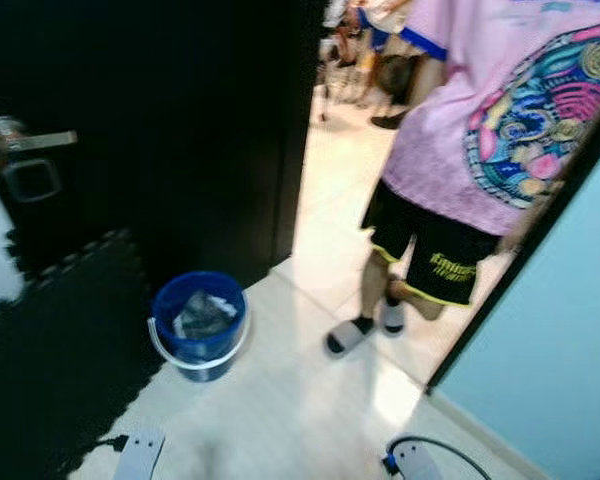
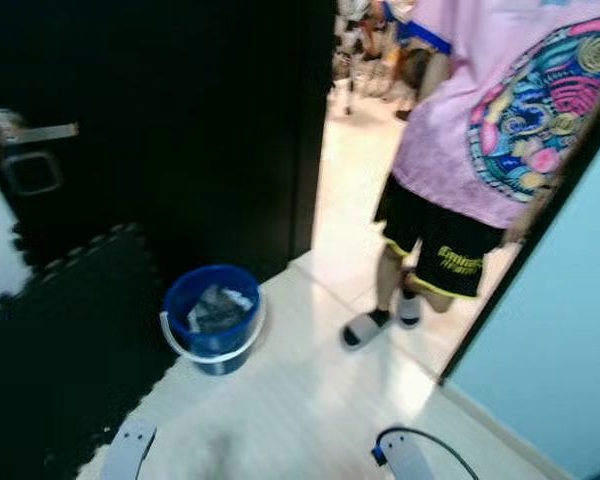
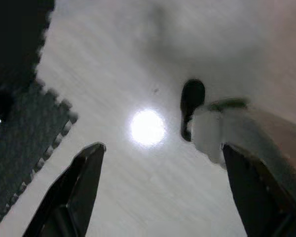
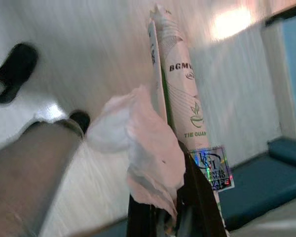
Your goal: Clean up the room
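My right gripper [image 4: 175, 207] is shut on a flattened white tea packet [image 4: 182, 98] with green print and on a crumpled pinkish tissue [image 4: 148, 148]; both stick up past the fingers, above the pale floor. My left gripper [image 3: 163, 187] hangs open over the same floor, with nothing between its black fingers [image 3: 79, 182]. A blue bucket [image 1: 170, 300] with a white handle stands on the floor by the black door, crumpled trash [image 1: 205, 315] inside it. It lies ahead and to my left, beyond my left arm [image 1: 140, 455] and right arm [image 1: 415, 462].
A person [image 1: 480, 120] in a pink shirt, black shorts and slippers stands in the doorway, ahead and to my right. A black door [image 1: 180, 120] with a metal handle [image 1: 35, 140] fills the left. Black foam mat [image 1: 50, 340] covers the left floor. A light blue panel [image 1: 550, 360] bounds the right.
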Controlling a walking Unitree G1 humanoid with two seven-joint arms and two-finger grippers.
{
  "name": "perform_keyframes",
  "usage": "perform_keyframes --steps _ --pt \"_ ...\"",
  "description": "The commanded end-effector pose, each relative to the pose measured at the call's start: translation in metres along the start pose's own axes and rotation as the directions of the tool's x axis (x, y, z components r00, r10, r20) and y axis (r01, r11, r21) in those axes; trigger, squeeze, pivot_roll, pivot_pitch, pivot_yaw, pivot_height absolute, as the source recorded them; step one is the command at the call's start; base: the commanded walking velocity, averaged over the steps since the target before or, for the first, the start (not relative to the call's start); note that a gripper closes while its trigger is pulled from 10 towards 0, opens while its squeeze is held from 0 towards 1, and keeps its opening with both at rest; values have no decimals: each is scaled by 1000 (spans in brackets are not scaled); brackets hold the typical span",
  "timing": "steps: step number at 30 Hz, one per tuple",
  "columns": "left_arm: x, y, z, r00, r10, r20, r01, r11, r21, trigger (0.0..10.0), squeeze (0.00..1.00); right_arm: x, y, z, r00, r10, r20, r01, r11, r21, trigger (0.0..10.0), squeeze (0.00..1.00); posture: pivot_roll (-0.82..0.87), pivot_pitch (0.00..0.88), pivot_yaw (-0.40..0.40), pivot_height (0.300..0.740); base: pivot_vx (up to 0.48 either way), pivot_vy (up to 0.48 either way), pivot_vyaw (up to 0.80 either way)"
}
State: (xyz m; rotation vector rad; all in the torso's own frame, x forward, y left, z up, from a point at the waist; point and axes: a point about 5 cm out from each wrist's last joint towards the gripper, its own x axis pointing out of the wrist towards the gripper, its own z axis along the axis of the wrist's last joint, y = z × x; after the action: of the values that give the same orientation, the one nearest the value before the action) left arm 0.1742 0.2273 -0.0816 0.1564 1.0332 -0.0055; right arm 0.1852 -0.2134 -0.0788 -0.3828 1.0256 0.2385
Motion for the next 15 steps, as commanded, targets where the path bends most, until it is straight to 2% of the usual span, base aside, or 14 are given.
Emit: perform_keyframes --steps 1,6,10,15 --pt "1 0 5 1000 11 18 -11 1000 12 10000 0 2 -5 20 997 -39 62 40 999 -11 10000 0 91 0 -110 740 322 0 0" --pt "1 -1 5 1000 14 24 -14 1000 0 10000 0 2 -5 30 995 -27 91 26 1000 16 10000 0 98 0 -114 740 337 0 0" --pt "1 -1 5 1000 12 21 -12 1000 5 10000 0 3 -5 36 996 2 92 2 999 -41 10000 0 101 0 -115 740 344 0 663" --pt "1 -1 4 1000 11 16 -11 1000 9 10000 0 3 -6 38 995 3 99 0 1000 -24 10000 0 103 0 -115 740 344 0 788"
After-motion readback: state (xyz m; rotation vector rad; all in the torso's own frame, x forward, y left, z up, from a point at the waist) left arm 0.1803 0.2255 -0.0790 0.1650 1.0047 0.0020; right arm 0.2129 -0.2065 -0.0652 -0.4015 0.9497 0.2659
